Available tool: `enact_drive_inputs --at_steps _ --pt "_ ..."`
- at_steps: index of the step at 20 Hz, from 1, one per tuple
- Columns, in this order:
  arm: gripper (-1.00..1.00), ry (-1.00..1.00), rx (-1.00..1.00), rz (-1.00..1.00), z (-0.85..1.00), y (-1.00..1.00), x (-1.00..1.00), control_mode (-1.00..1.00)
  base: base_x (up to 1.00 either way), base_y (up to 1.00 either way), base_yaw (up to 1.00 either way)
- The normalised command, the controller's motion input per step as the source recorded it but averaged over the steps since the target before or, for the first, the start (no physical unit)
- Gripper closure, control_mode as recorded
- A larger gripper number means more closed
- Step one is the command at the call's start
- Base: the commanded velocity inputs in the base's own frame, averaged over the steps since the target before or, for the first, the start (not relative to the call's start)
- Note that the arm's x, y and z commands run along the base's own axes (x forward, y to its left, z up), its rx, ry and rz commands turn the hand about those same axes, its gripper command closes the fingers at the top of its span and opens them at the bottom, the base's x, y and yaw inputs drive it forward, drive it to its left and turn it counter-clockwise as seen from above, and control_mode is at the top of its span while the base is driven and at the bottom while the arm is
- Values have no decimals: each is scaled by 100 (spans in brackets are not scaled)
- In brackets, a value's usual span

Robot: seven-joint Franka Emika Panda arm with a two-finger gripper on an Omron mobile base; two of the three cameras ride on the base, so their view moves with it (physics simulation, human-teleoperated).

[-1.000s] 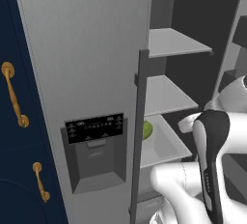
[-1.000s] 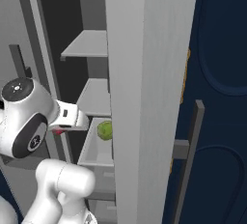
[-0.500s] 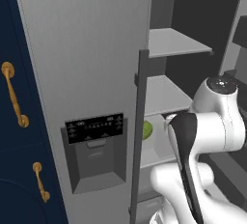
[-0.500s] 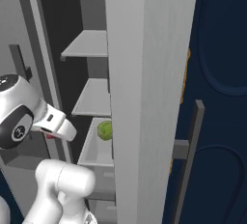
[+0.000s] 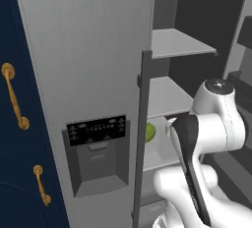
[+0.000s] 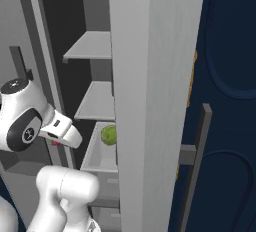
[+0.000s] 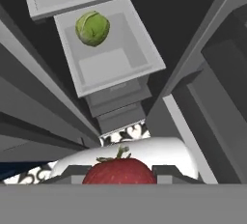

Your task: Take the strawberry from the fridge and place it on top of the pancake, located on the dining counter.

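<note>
Fridge (image 5: 88, 50) open; pincer (image 7: 119, 175) clamps strawberry (image 7: 119, 172).

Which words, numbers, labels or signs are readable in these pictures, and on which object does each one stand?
No text can be read with certainty.
Dispenser panel on the fridge: rows of small pale marks, too blurred to read.
Strawberry, green fruit, shelves and navy cabinets: no labels visible.
</note>
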Motion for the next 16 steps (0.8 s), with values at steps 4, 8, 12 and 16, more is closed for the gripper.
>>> enact_drive_inputs --at_steps 4,8,12,16 --pt "100 0 3 16 -6 -23 0 -100 0 0 0" --pt "100 0 1 18 0 0 0 -100 0 0 0" --pt "100 0 0 0 -1 4 0 -100 0 0 0" --pt "100 0 0 0 0 0 -1 -100 0 0 0"
